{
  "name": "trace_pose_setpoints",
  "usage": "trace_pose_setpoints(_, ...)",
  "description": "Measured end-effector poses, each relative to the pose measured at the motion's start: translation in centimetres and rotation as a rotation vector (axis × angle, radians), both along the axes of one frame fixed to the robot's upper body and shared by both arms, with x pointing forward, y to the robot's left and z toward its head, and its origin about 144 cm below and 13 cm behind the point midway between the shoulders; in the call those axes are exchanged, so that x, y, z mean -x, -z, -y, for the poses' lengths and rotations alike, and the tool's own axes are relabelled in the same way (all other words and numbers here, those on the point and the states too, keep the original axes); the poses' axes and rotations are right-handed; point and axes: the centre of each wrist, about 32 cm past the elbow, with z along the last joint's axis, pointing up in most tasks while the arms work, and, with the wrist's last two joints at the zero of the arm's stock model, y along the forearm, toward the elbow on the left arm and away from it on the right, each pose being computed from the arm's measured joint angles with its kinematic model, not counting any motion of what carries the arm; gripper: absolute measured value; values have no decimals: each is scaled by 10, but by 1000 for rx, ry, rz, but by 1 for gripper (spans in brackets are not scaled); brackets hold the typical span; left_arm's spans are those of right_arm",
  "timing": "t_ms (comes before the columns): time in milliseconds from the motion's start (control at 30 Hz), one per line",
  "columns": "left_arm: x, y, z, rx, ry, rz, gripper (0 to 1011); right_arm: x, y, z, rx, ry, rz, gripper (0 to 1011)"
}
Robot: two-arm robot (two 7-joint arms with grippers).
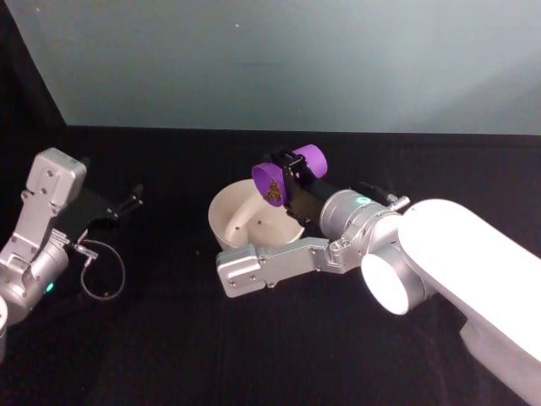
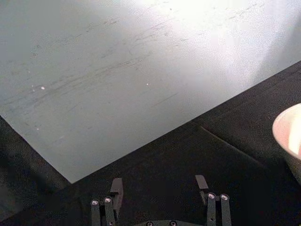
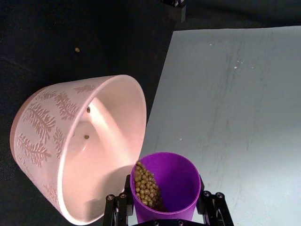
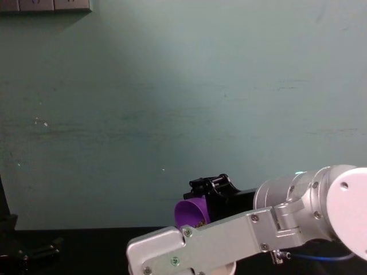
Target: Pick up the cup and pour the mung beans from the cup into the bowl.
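Observation:
My right gripper is shut on the purple cup, holding it tipped on its side above the bowl's far right rim. Mung beans lie heaped along the cup's low side near its mouth. The pale bowl sits on the black table below, with a couple of beans inside it. In the chest view the cup shows behind the right forearm. My left gripper is parked open at the left, off the bowl; its fingers hold nothing.
A black cloth covers the table up to a pale green wall behind. One stray bean lies on the cloth outside the bowl. A loose cable loop hangs by the left arm. The right forearm crosses in front of the bowl.

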Motion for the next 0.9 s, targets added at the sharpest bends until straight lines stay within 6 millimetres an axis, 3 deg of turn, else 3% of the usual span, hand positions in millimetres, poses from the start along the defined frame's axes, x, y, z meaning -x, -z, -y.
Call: trace_pose_setpoints(900, 0, 0, 0, 0, 0, 0, 1000, 2, -2, -3, 46, -12, 25, 729)
